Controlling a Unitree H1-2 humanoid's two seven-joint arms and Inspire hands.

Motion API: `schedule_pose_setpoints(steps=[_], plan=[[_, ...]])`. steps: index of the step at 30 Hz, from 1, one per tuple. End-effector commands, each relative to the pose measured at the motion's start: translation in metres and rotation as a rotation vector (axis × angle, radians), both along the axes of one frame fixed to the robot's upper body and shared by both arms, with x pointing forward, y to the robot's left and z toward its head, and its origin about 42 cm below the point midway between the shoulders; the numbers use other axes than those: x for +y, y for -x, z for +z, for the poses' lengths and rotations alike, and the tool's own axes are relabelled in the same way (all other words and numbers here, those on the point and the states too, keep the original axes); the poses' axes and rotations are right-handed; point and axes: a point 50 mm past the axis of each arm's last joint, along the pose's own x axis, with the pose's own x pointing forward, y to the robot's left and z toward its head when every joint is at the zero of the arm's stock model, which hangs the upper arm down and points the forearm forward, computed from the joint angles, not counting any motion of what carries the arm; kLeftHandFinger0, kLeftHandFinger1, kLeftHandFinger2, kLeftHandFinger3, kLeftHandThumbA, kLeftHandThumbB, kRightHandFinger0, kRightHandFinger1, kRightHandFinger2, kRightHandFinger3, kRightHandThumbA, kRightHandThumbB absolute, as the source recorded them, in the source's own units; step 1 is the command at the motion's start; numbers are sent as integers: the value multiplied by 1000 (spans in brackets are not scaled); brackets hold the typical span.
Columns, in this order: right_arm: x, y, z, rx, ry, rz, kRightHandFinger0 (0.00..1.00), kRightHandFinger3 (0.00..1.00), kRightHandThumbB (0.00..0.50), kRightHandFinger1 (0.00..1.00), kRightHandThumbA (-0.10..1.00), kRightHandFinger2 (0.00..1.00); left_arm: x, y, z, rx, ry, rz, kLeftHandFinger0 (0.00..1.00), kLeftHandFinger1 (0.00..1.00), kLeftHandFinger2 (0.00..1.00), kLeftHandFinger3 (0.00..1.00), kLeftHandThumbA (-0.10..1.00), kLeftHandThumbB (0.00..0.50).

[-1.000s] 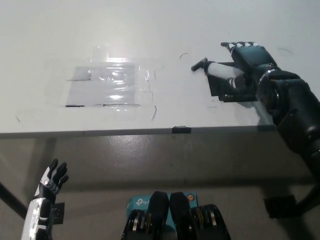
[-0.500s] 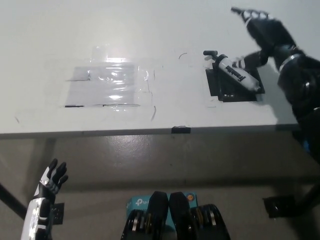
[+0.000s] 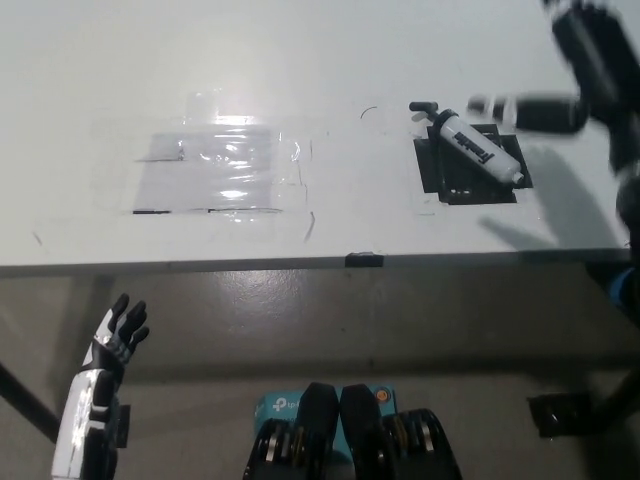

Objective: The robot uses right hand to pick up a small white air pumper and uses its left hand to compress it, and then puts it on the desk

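Note:
The small white air pumper (image 3: 472, 145) lies on its side on a black patch (image 3: 470, 180) at the desk's right part, its black handle pointing left. Nothing touches it. My black right hand (image 3: 582, 58) is raised above and to the right of it near the picture's top right corner, blurred, holding nothing, with one finger (image 3: 525, 111) stretched left toward the pumper. My white left hand (image 3: 112, 340) rests low at the lower left, below the desk edge, open with its fingers spread.
A clear taped sheet (image 3: 215, 170) covers the desk's (image 3: 330, 60) middle left. A small black mark (image 3: 362, 260) sits on the front edge. Below the desk a teal box (image 3: 278, 406) lies on the floor and a black foot (image 3: 560, 412) stands at the right.
My right hand let go of the pumper and rose up and to the right. The pumper now lies free on the black patch. The left hand shifted slightly.

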Motion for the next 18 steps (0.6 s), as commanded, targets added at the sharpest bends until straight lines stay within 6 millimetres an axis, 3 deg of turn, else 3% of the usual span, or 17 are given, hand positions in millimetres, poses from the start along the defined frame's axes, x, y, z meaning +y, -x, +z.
schedule_pose_setpoints(steps=[1, 2, 4, 7, 11, 14, 18], plan=[[11, 132, -6, -304, -395, 231, 1000, 1000, 239, 1000, 1000, 1000, -6, -20, 9, -66, -1, -67, 1000, 1000, 1000, 1000, 1000, 225], [14, 138, -24, -263, -434, 217, 1000, 1000, 226, 1000, 1000, 1000, -7, -20, 7, -64, 4, -67, 1000, 1000, 1000, 1000, 1000, 222], [17, 142, -39, -222, -466, 198, 1000, 1000, 232, 1000, 1000, 1000, -8, -21, 5, -66, 4, -66, 1000, 1000, 1000, 1000, 1000, 219], [22, 142, -72, -129, -564, 212, 1000, 1000, 205, 1000, 1000, 1000, -8, -22, 1, -58, 9, -57, 1000, 1000, 1000, 1000, 1000, 229], [29, 139, -108, -55, -586, 176, 1000, 1000, 181, 1000, 1000, 1000, -4, -23, -2, -44, 15, -42, 1000, 1000, 1000, 1000, 1000, 205], [32, 133, -130, 8, -569, 152, 1000, 1000, 187, 1000, 1000, 1000, 1, -24, -4, -24, 17, -33, 1000, 1000, 1000, 1000, 1000, 202], [41, 123, -151, 85, -589, 167, 1000, 1000, 217, 1000, 1000, 1000, 8, -25, -6, 1, 21, -17, 1000, 1000, 1000, 1000, 1000, 238]])
